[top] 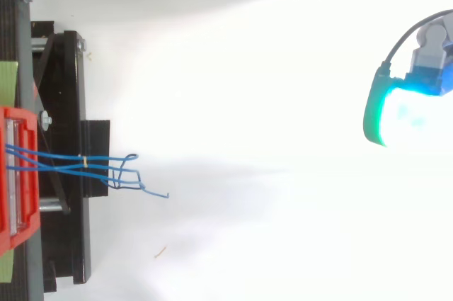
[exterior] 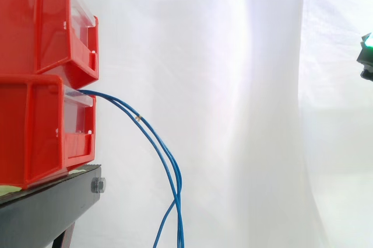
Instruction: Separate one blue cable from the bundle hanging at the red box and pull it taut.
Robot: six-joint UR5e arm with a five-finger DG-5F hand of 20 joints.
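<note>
My hand [top: 400, 113], glowing green and cyan, hangs well apart from the blue cables [exterior: 135, 115], out beyond the stand's [exterior: 52, 204] front edge; whether it is wide or closed, I cannot tell. The cables droop slack from the lower red box [exterior: 35, 137], over that edge.

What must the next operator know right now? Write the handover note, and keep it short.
Robot hand: at the far right of the work, well apart from the cables. It holds no cable; how far it is open cannot be judged.
Thin blue cables: they come out of the lower red plastic bin on the black metal stand and hang slack as one bundle.
Done: nothing, no cable is separated.
Left: reach the bundle, single out one blue cable, pull it taut.
</note>
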